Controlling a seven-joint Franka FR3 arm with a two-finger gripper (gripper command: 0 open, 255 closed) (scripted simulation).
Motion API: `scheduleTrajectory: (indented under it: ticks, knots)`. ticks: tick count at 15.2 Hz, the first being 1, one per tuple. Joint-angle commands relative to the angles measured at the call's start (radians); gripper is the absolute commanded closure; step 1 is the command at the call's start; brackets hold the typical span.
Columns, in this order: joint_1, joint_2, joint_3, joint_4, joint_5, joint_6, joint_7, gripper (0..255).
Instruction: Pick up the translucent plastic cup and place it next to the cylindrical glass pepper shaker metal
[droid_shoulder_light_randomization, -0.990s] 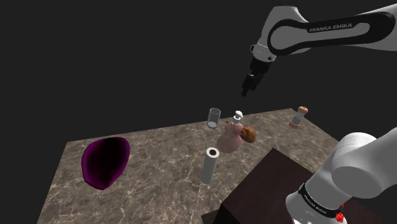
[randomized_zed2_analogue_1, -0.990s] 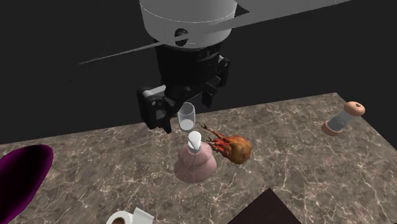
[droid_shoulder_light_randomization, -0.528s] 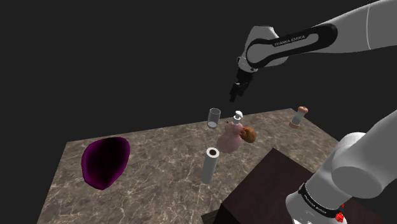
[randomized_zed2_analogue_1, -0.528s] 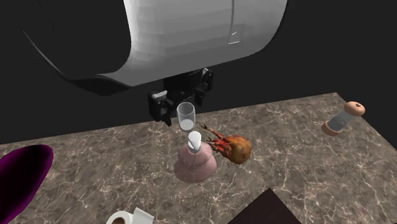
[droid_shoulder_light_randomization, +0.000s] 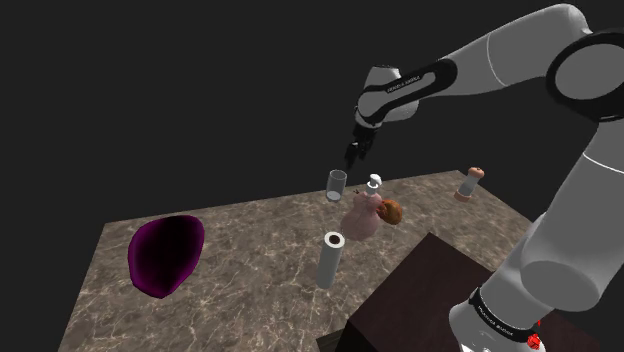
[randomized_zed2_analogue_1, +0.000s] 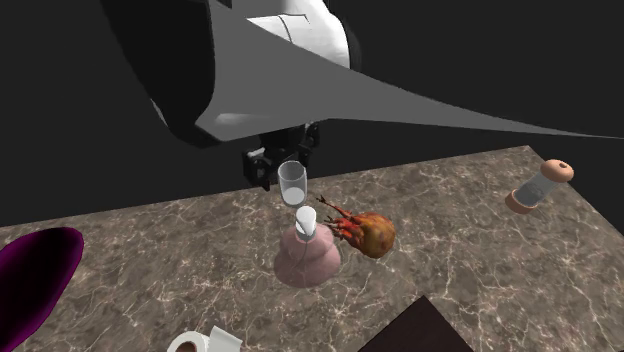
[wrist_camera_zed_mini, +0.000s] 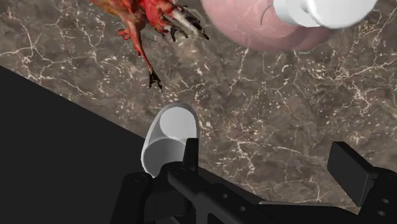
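Note:
The translucent cup (droid_shoulder_light_randomization: 337, 184) stands upright near the marble table's far edge (droid_shoulder_light_randomization: 250, 215). My black gripper (droid_shoulder_light_randomization: 352, 152) hangs just above it, a little toward the shoulder view's right. In the second exterior view the cup (randomized_zed2_analogue_1: 293, 183) stands in front of the gripper (randomized_zed2_analogue_1: 270, 165). In the wrist view the gripper (wrist_camera_zed_mini: 270, 162) is open; the cup (wrist_camera_zed_mini: 168, 137) sits just outside one finger (wrist_camera_zed_mini: 189, 153), not between the two. The pepper shaker (droid_shoulder_light_randomization: 469, 184), clear with brownish ends, stands apart at the far right corner (randomized_zed2_analogue_1: 540, 185).
A pink flask (droid_shoulder_light_randomization: 362, 215) with a white cap (wrist_camera_zed_mini: 324, 11) and a red-brown clawed figure (droid_shoulder_light_randomization: 392, 211) stand close in front of the cup. A white cylinder (droid_shoulder_light_randomization: 331, 259) stands nearer the dark stand (droid_shoulder_light_randomization: 420, 290). A purple bowl (droid_shoulder_light_randomization: 165, 253) lies at the left. Black area surrounds the table.
The arm has swung toward the shoulder view's left and lower, bringing the gripper from above the flask's right side to just above the cup. Nothing on the table moved.

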Motion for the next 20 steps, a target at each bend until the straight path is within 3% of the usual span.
scheduleTrajectory:
  ticks: [1, 13, 20]
  knots:
    - [-0.008, 0.075, 0.0, 0.047, 0.02, 0.02, -0.024, 0]
    - [-0.078, 0.54, 0.036, 0.449, 0.101, 0.041, -0.107, 0]
    - [-0.084, 0.605, 0.047, 0.454, 0.113, 0.1, -0.114, 0]
